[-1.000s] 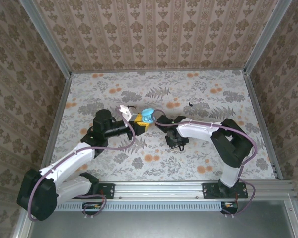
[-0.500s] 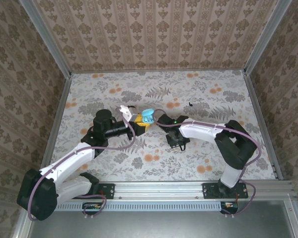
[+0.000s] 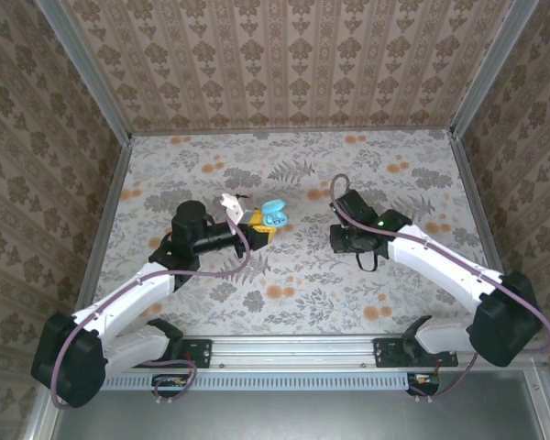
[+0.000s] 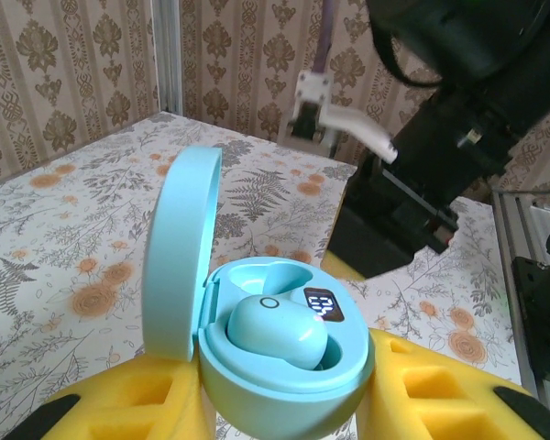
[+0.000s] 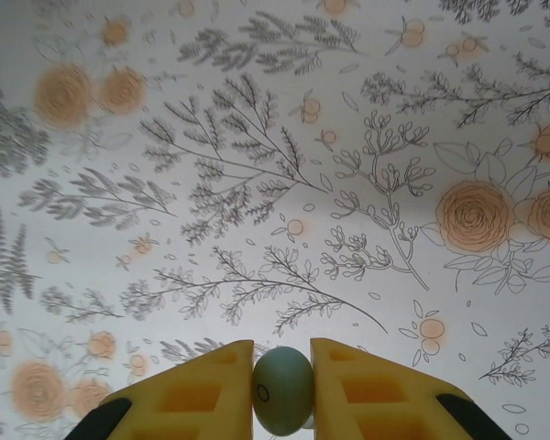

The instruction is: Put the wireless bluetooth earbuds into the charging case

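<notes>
Left wrist: case [image 4: 180,246] with, seemingly, earbud [image 4: 277,332]

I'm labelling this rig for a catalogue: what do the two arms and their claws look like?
The left arm and right arm have white links, black joints and a mauve cable each. The left claw and right claw have blocky yellow fingers with hollow pockets. A green light glows on the right arm.

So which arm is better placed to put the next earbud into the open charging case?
Right, probably. The right gripper is shut on a pale teal earbud, ready to carry over. The left gripper only holds the charging case, lid open, with a seated earbud inside.
</notes>
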### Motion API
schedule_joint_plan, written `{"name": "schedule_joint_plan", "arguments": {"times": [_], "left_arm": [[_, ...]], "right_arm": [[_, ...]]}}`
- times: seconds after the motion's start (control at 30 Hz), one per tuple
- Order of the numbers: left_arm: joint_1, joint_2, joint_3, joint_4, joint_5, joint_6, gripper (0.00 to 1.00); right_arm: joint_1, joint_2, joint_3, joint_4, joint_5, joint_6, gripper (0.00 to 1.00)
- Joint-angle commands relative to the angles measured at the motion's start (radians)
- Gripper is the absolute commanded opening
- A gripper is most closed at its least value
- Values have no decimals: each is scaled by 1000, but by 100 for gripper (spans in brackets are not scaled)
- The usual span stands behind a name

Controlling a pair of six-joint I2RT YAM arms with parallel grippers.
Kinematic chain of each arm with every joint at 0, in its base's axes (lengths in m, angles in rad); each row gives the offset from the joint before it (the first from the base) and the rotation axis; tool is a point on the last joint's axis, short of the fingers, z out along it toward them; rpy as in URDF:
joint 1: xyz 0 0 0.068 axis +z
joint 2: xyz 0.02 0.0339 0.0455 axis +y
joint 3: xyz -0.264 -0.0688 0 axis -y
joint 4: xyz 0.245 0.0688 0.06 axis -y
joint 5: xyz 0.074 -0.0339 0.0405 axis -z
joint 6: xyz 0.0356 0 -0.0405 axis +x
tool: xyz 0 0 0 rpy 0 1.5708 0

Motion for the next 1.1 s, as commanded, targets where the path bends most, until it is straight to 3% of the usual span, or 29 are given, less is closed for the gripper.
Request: {"name": "schedule_joint_plan", "arguments": {"times": [0.0, 0.57, 1.07], "left_arm": [[4, -17, 40, -8, 22, 20, 37], [4, -3, 73, -24, 46, 18, 37], [-2, 48, 98, 5, 98, 0, 37]], "right_arm": [[-15, -70, -9, 12, -93, -20, 20], [-24, -203, 59, 92, -271, -41, 20], [-24, -216, 59, 354, -507, -30, 20]]}}
